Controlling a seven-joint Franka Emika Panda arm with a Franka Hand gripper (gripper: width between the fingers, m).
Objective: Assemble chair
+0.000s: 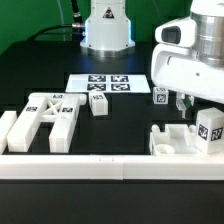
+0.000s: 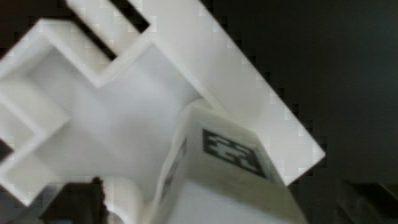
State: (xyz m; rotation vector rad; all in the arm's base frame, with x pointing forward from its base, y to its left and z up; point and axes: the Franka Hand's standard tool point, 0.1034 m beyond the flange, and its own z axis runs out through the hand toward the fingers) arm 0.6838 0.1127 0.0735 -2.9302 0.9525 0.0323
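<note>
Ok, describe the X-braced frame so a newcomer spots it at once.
Find the marker board mid-table. Toward the exterior view's left, by the border rail, the frame lies flat. Crossed bars with open gaps set it apart from the small solid block beside it.

A white plastic X-braced frame (image 1: pixel 50 115) lies flat on the black table (image 1: pixel 40 80) at the exterior view's left, just behind the long low white border rail (image 1: pixel 90 165). A small white tagged block (image 1: pixel 98 104) stands beside the frame, in front of the marker board (image 1: pixel 100 85). At the right, the big glossy white robot arm (image 1: pixel 190 60) hangs over a white pegged part (image 1: pixel 180 140), with a second tagged block (image 1: pixel 160 96) near it.
</note>
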